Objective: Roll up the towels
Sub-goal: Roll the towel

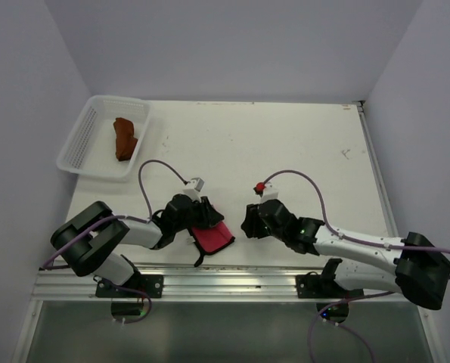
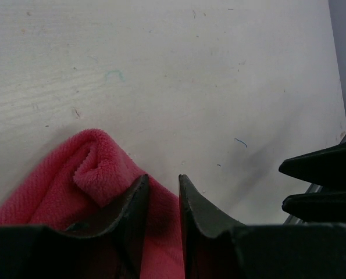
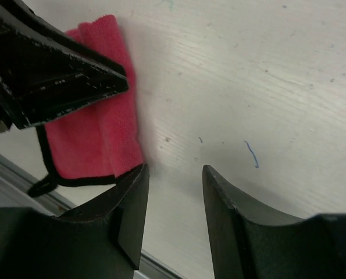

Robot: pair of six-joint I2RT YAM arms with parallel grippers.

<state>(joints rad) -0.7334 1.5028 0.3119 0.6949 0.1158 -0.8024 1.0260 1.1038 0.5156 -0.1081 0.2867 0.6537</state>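
Note:
The pink-red towel (image 1: 214,237) with dark edging lies partly folded near the table's front edge. My left gripper (image 1: 203,220) sits on its far side. In the left wrist view its jaws (image 2: 161,181) stand close together with a fold of the pink towel (image 2: 74,180) between them. My right gripper (image 1: 249,224) is just right of the towel. In the right wrist view it (image 3: 174,171) is open and empty over bare table, beside the towel's edge (image 3: 103,133). The rust-orange towel (image 1: 124,138) lies bunched in the white mesh basket (image 1: 79,144).
The basket stands at the far left of the table. A metal rail (image 1: 232,274) runs along the front edge just below the towel. The left gripper's fingers (image 3: 50,70) show dark over the towel in the right wrist view.

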